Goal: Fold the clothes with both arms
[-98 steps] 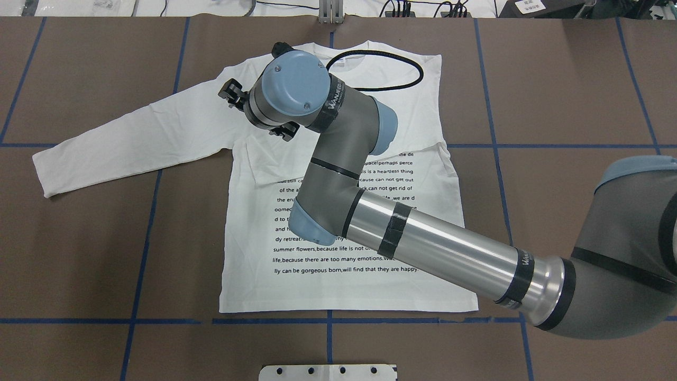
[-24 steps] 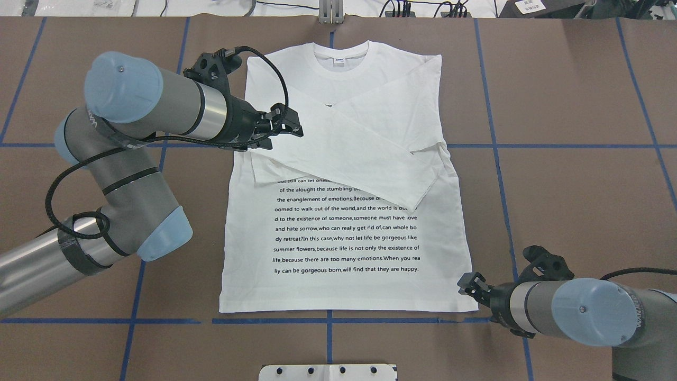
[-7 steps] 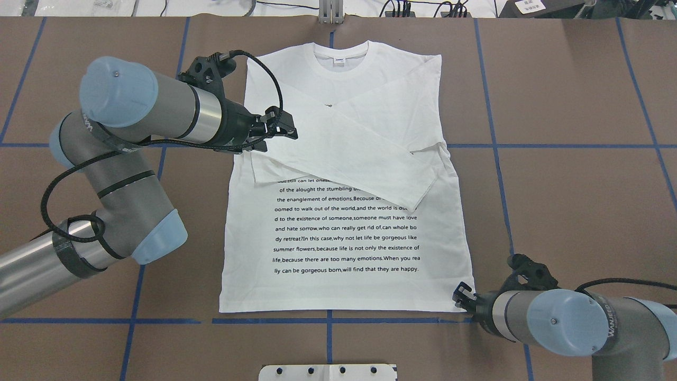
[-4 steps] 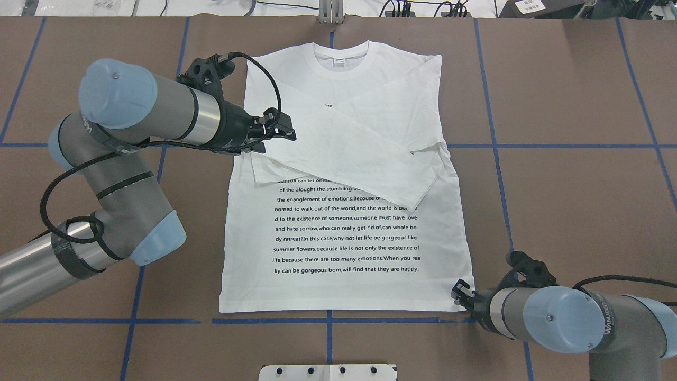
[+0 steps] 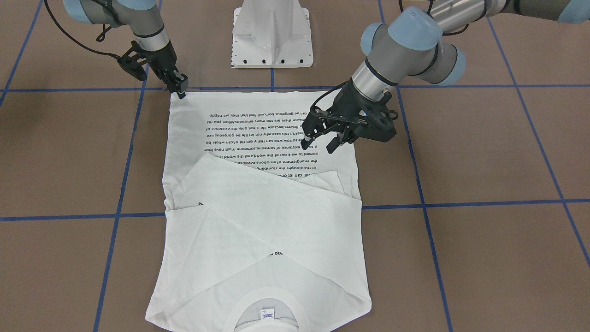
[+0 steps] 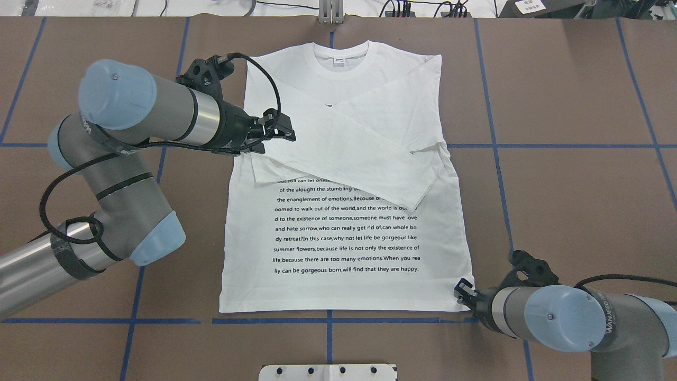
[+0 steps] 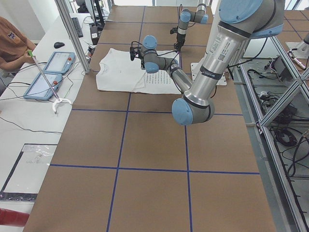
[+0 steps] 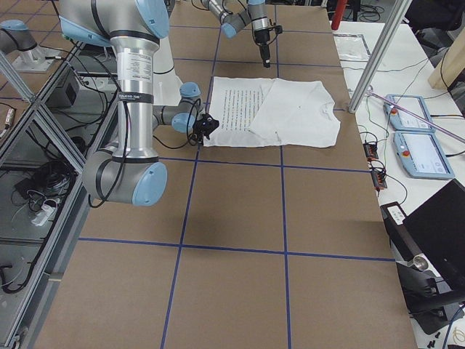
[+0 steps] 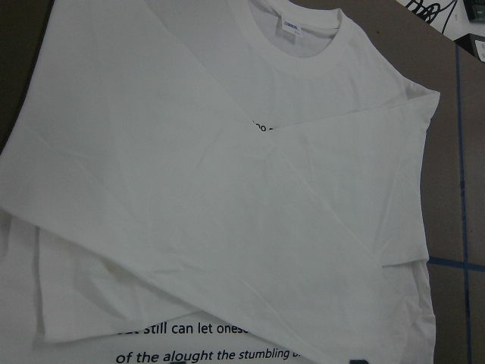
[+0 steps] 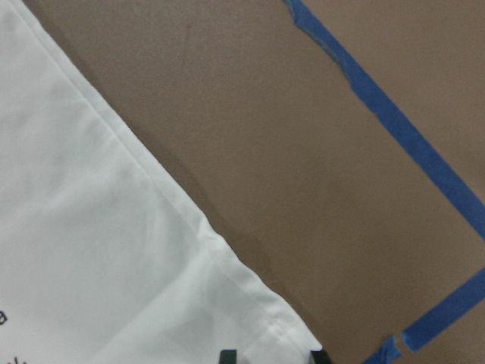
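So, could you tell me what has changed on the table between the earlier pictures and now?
The sleeve on the robot's left, earlier stretched out, now lies folded across the shirt. The right arm has pulled back from over it, and the right gripper has edged to the bottom corner on its side. The left gripper has come in by the folded sleeve, jaws open. The shirt's body and other sleeve stayed put.
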{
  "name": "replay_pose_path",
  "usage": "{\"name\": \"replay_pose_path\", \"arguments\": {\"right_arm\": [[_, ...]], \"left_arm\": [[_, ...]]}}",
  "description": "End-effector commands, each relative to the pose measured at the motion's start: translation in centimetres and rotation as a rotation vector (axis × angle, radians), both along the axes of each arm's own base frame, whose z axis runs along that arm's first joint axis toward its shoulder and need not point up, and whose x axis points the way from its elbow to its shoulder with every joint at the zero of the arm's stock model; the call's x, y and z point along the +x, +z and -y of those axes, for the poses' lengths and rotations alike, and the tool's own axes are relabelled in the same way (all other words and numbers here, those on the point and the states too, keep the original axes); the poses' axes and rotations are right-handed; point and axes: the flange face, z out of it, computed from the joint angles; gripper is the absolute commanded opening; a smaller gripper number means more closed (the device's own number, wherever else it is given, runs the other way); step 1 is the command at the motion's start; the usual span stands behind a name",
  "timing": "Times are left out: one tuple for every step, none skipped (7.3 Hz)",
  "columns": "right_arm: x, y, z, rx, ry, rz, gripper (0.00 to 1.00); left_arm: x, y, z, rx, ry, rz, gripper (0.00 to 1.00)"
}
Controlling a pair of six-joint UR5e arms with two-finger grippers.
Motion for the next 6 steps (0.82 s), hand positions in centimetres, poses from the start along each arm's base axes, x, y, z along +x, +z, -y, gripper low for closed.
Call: {"name": "replay_pose_path", "arguments": {"right_arm": [[0.0,-0.1,0.0,0.000,0.000,0.002,0.00],[0.1,-0.3,0.1,0.001,0.000,0.005,0.00],[0.4,-0.5,0.4,0.002,0.008,0.009,0.00],[0.6,-0.5,0.4,0.003,0.008,0.009,0.00],[1.0,-1.3,0.4,0.004,0.007,0.026,0.00],[1.3,-1.5,0.3,0.005,0.007,0.029,0.00]], "left_arm": [[0.0,-0.1,0.0,0.001,0.000,-0.001,0.77],[-0.1,0.0,0.1,0.000,-0.002,0.000,0.77],[-0.1,-0.1,0.0,0.001,-0.002,-0.001,0.77],[-0.3,-0.5,-0.3,0.004,-0.001,-0.009,0.77],[-0.5,0.1,-0.6,-0.010,0.000,-0.006,0.78],[-0.9,1.5,-2.1,-0.027,0.013,0.004,0.79]]}}
